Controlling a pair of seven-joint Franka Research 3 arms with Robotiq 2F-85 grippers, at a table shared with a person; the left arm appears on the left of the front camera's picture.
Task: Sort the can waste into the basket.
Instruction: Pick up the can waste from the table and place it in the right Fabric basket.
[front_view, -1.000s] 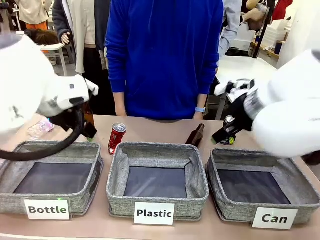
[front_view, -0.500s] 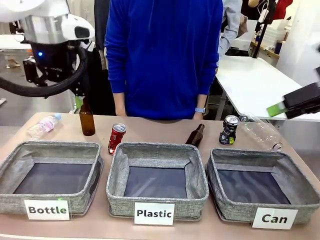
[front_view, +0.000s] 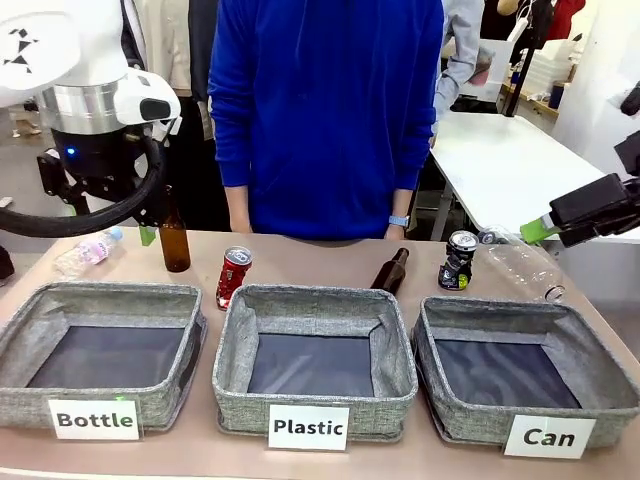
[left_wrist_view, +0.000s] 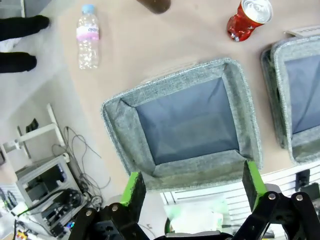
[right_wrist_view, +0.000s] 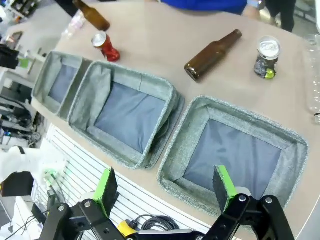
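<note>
The red can (front_view: 233, 276) stands tilted on the table behind the middle basket. It also shows as the red can (left_wrist_view: 248, 20) and the red can (right_wrist_view: 105, 46). Behind the "Can" basket (front_view: 470, 424) stands the black can (front_view: 459, 260), with yellow-green marks. From the right wrist I see the black can (right_wrist_view: 265, 58) beyond the Can basket (right_wrist_view: 250, 112), whose dark lining is bare. My left gripper (left_wrist_view: 192, 182) hangs open high above the "Bottle" basket (left_wrist_view: 120, 135). My right gripper (right_wrist_view: 165, 184) is open too, and the right gripper (front_view: 560, 225) sits high at the far right, touching nothing.
A "Plastic" basket (front_view: 312, 300) sits in the middle. One brown bottle (front_view: 174, 240) stands upright and another brown bottle (front_view: 391, 270) lies flat. Clear plastic bottles lie at the left (front_view: 88, 250) and the right (front_view: 522, 264). A person in blue (front_view: 330, 110) stands at the far edge.
Both arms have pulled back from close in front of the camera. The left now stands at the back left and the right at the right edge. The cans have not moved.
</note>
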